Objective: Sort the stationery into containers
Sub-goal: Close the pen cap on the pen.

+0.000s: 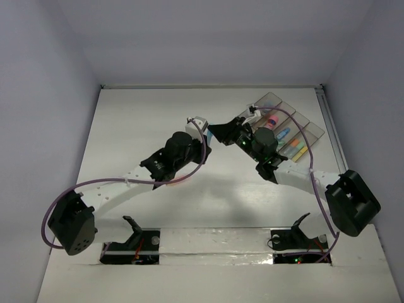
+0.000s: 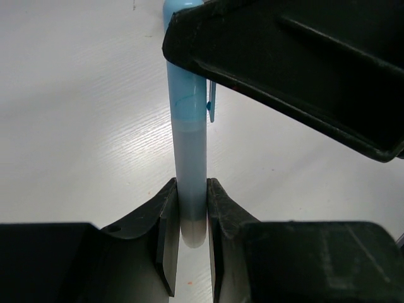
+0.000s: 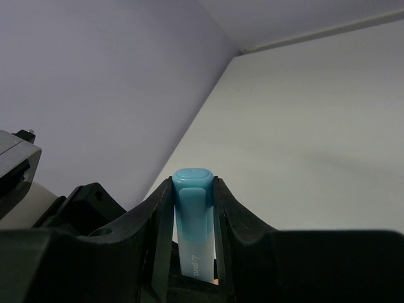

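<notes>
A pale blue marker [image 2: 189, 126] with a darker blue cap [image 3: 192, 189] hangs above the table between both arms. In the left wrist view, my left gripper [image 2: 190, 208] is shut on its grey-blue body end. My right gripper [image 3: 192, 183] is shut on the capped end, and its black fingers [image 2: 284, 57] cross the top of the left wrist view. In the top view the two grippers meet at mid-table, left gripper [image 1: 203, 129] and right gripper [image 1: 221, 132], hiding the marker. The containers, a smoky divided tray [image 1: 270, 101], lie at the far right.
Inside the tray lie a pink marker [image 1: 271, 120], a blue one [image 1: 282, 133] and orange-yellow ones [image 1: 295, 149]. White walls enclose the table on three sides. The right arm's elbow [image 1: 352, 202] stands near the right wall and the left arm's elbow [image 1: 71, 221] near the left.
</notes>
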You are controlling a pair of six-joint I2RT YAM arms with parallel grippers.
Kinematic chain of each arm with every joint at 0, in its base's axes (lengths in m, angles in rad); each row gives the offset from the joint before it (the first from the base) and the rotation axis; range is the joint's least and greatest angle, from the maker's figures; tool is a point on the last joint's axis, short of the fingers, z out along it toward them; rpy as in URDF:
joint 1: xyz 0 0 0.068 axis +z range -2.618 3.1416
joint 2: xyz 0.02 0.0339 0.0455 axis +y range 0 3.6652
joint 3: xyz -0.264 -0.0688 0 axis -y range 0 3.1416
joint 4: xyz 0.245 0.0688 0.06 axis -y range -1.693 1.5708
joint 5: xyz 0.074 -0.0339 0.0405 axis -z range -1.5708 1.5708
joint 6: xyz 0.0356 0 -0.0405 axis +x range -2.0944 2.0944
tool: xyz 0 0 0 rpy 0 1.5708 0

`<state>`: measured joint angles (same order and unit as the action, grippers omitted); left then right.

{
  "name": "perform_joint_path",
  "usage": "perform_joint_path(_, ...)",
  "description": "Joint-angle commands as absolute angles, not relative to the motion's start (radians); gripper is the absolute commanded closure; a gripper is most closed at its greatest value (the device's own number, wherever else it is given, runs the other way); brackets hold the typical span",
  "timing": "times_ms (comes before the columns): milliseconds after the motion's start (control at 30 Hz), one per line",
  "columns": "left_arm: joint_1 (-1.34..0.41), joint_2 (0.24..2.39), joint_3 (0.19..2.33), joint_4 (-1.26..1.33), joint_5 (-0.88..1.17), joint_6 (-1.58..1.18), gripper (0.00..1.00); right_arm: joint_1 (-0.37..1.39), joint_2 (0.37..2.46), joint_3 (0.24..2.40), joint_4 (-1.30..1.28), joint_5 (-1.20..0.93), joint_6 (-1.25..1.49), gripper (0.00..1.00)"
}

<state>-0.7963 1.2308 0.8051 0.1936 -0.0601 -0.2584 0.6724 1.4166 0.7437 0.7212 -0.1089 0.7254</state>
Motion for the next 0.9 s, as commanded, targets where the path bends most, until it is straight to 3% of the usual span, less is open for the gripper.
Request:
perform_joint_path(0,-0.738,1.140,1.043,0.663,-0.186,-0.178,1.00,0.784,1.482,0.641,0.445,-0.353,0.732,1.00)
perform_joint_path(267,-0.738,1.157,1.065,0.663,-0.140,-0.199,1.00,0.784,1.522,0.672,0.453,-0.338,0.761,1.00)
perform_joint_path(500,-0.738,1.097,0.812,0.676,-0.061,-0.360,1.00,0.671,1.529,0.843,0.474,-0.246,0.836,1.00)
perform_joint_path(633,-0.738,1.025,0.678,0.683,-0.038,-0.429,0.88,0.597,1.580,0.989,0.482,-0.184,0.859,1.00)
perform_joint_path(667,-0.738,0.993,0.655,0.680,-0.022,-0.434,0.76,0.563,1.591,1.055,0.477,-0.183,0.864,1.00)
perform_joint_path(767,-0.747,0.915,0.580,0.664,-0.006,-0.448,0.55,0.508,1.614,1.155,0.457,-0.153,0.880,1.00)
perform_joint_path(867,-0.756,0.823,0.494,0.657,0.054,-0.448,0.41,0.417,1.585,1.167,0.442,-0.106,0.893,1.00)
